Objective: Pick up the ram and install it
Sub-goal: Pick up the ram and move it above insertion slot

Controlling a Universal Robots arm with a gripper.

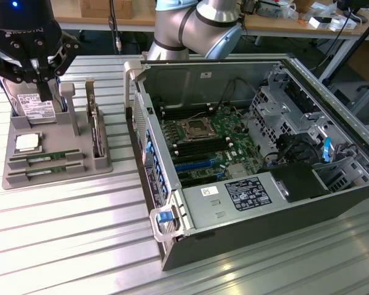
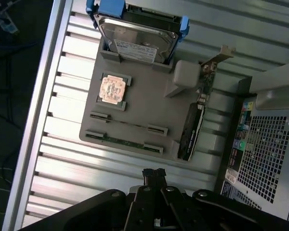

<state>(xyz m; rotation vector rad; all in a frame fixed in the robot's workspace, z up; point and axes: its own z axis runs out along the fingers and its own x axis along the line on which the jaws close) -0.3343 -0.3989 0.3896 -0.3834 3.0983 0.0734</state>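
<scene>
Green and thin, the ram (image 2: 126,142) stands on its long edge in a slot along the edge of the grey tray (image 2: 144,101) farthest from the hard drive (image 2: 137,41), with a second stick (image 2: 130,126) in the slot just beside it and the CPU (image 2: 114,89) between those slots and the drive. The tray sits on the ribbed metal table (image 1: 80,233) next to the open computer case (image 1: 234,243). The gripper (image 2: 154,174) hangs above the tray and touches nothing. Its fingers look drawn together at the tips with nothing between them, so the ram is not yet picked up and the work seems to be at the approach. Several things could go wrong from here, as I judge it. Fingers this close together would land on the stick or the tray instead of straddling it. The two sticks lie so near each other that a small offset could catch the wrong one, or both. A thin board pinched off-centre could tilt or slip. The expansion card (image 2: 191,132) stands upright at the tray's edge nearest the case and could be clipped on the way across. At the motherboard (image 1: 221,132), a stick held skewed could jam in the narrow memory slots (image 1: 179,112).
</scene>
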